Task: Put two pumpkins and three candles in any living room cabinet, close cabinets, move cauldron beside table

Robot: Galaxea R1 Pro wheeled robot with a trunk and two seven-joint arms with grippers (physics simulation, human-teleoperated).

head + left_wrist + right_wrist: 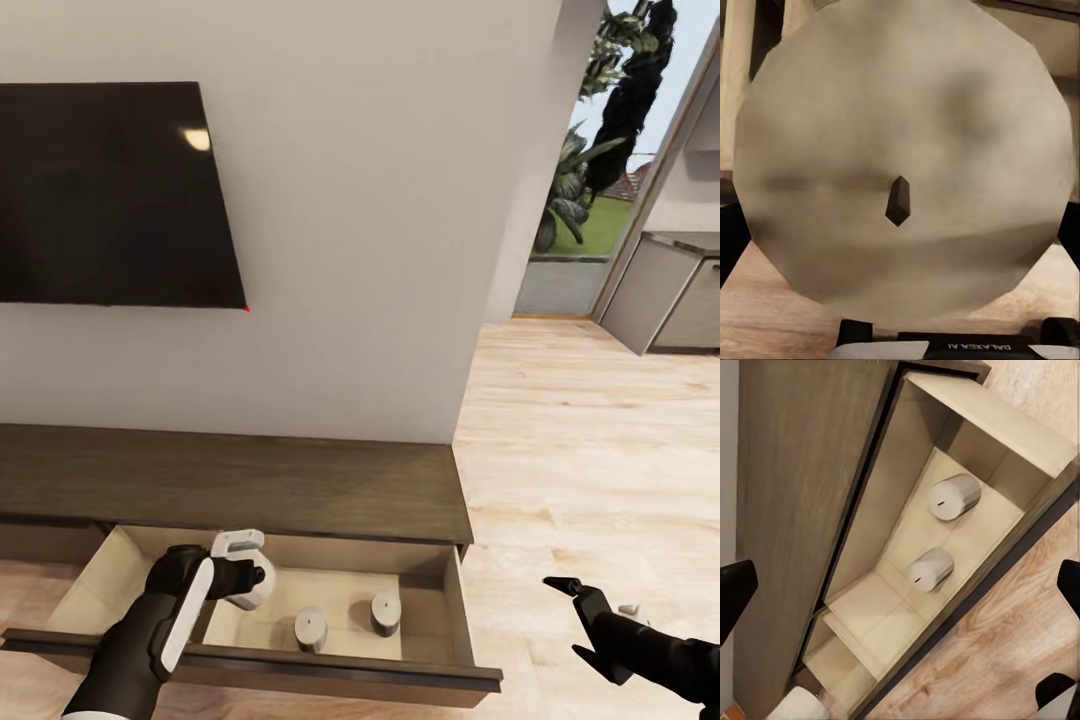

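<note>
The left claw (250, 580) hangs over the open cabinet (300, 490) drawer clamped on one candle (900, 150), two candles (311, 628) standing inside; right claw (590, 625) spread apart.

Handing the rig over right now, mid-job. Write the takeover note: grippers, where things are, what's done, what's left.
Left gripper: shut on the third candle, held over the open drawer of the cabinet.
Right gripper: open, empty, above the floor to the drawer's right.
Done: two candles stand inside the drawer.
Left: release the held candle into the drawer, stow both pumpkins, shut every cabinet, set the cauldron beside the table. Pumpkins, cauldron and table locations unknown from here.
</note>
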